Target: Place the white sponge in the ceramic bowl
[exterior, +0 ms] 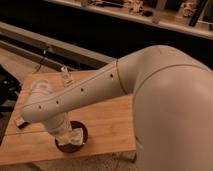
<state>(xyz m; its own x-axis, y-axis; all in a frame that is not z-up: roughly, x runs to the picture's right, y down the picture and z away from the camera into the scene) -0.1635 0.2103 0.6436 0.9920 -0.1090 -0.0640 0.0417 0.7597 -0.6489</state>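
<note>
White sponge (76,137) in ceramic bowl (84,133), gripper (66,134) above, half-hidden by arm (90,90)

You're looking at a light wooden table (107,117) under warm, dim light, standing on a pale speckled floor (20,64). Behind it run dark horizontal rails (60,47), and what may be a shelf (165,17) crosses the top.

Ceramic bowl (72,142) at table's (107,125) front edge, end effector (67,136) above it, white sponge (75,137) in bowl
</note>
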